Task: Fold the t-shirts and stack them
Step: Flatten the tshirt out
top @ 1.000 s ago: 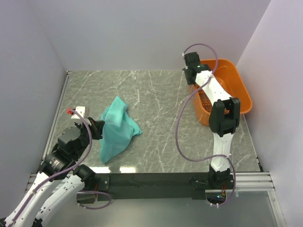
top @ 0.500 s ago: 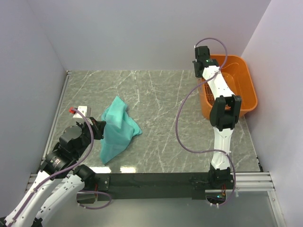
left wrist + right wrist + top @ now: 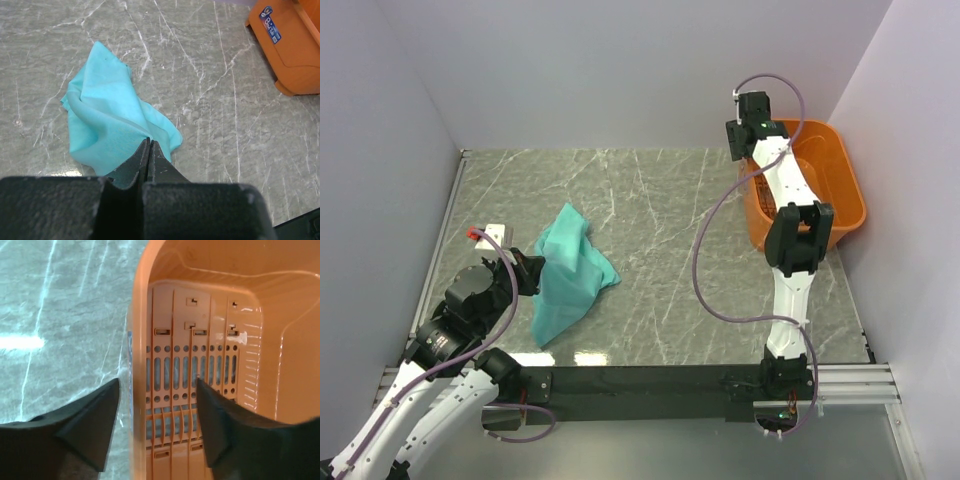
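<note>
The teal t-shirt [image 3: 568, 270] lies crumpled in a loose heap on the marble table, left of centre. My left gripper [image 3: 530, 268] sits at the heap's left edge, and the left wrist view shows its jaws shut tight with their tips [image 3: 149, 141] over the t-shirt [image 3: 110, 120]. Some cloth shows pinched between them. My right gripper [image 3: 751, 150] hangs open over the far end of the orange basket [image 3: 830, 160]. In the right wrist view the right gripper [image 3: 157, 387] straddles the basket's left wall [image 3: 139, 340], one finger outside and one inside, touching nothing.
The orange basket's slotted floor [image 3: 200, 370] is bare and it stands at the back right against the right wall. A small white block with a red tip [image 3: 485, 235] sits on my left wrist. Grey walls close in three sides.
The right gripper, shut on the basket's wall a second ago, slid the basket right and back, then opened and let it go. The left arm and t-shirt stayed still.
</note>
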Tool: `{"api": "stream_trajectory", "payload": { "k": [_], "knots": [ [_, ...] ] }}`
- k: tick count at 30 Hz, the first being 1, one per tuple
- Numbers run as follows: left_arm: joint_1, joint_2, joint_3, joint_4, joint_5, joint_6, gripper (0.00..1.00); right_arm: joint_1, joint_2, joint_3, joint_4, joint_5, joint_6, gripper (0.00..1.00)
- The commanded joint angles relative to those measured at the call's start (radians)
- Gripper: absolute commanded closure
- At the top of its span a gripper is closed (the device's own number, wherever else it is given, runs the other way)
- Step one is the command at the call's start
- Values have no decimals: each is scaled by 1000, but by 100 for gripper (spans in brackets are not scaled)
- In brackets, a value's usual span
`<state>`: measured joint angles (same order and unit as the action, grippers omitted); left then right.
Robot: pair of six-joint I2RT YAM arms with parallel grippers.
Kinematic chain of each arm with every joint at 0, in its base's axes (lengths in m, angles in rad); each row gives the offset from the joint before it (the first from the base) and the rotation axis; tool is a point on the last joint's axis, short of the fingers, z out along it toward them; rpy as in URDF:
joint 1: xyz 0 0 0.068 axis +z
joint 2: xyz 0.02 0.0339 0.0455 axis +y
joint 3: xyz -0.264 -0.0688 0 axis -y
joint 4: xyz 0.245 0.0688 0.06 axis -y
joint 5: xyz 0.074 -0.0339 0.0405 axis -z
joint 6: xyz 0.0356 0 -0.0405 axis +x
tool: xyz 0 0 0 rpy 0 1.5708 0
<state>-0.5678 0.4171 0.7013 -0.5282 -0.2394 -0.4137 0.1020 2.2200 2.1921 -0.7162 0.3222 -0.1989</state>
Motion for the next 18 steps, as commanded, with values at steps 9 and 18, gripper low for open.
{"api": "stream_trajectory", "payload": {
  "k": [9, 18],
  "knots": [
    [8, 28, 3, 79, 64, -2, 100, 125, -425, -203, 52, -167, -126, 22],
    [8, 109, 32, 132, 107, 9, 99, 197, -1016, -796, 199, -690, -264, 21]
  ]
}}
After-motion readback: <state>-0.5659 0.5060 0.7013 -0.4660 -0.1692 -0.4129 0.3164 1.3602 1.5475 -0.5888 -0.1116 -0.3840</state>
